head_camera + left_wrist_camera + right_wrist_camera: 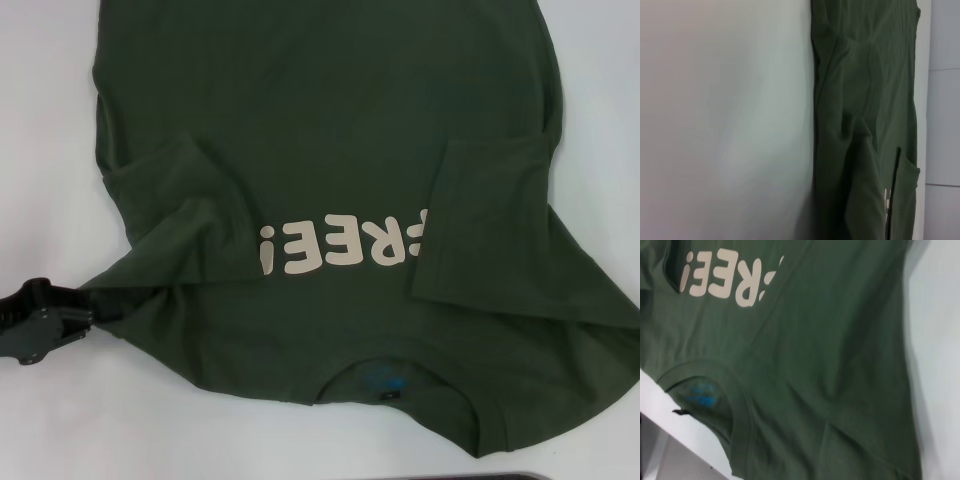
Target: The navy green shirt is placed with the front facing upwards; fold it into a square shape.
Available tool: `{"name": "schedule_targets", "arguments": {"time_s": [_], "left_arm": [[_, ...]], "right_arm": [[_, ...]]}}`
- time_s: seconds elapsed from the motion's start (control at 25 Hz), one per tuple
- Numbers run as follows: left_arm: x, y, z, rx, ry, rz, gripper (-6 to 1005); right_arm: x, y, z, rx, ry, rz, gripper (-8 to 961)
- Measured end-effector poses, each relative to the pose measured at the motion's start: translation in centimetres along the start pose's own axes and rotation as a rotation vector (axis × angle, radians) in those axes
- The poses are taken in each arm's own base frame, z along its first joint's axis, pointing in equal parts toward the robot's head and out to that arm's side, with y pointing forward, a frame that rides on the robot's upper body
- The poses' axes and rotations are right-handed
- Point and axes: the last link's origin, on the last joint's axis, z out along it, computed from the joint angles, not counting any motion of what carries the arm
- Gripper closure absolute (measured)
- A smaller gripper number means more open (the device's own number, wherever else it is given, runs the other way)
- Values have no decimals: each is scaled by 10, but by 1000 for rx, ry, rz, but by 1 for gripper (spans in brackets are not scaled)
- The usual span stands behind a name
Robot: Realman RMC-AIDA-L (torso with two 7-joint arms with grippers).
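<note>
i have the navy green shirt spread front-up on the white table, neck toward me at the near edge, so the cream "free!" lettering reads upside down from the head camera. both short sleeves are already turned inward over the chest: the left sleeve lies flat beside the exclamation mark, and the right sleeve covers the first letter of the word, which is why only part of it shows. that narrows the body into a straighter strip, a sensible start for a square. my left gripper sits at the shirt's left shoulder corner, low against the table, and the cloth there is pulled into a point toward it, so i judge it is pinched on that corner to lift or drag it, though i cannot tell from these views whether the jaws are truly together on the fabric. the left wrist camera only gives me the shirt's side edge against bare table. my right gripper is not in sight anywhere; its wrist camera looks down at the collar and the blue neck label. next, i expect, comes folding lengthwise, matched on both shoulders.
</note>
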Motion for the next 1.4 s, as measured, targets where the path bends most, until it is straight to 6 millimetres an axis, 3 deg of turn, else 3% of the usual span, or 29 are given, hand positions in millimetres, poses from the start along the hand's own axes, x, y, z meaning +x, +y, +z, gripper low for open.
{"name": "schedule_targets", "arguments": {"time_s": [0.44, 1.4], "left_arm": [[1, 2, 1, -5, -6, 5, 949], [2, 2, 1, -9, 1, 6, 936]], "right_arm": [[9, -5, 3, -11, -19, -25, 133], [7, -10, 18, 2, -29, -57, 133]]}}
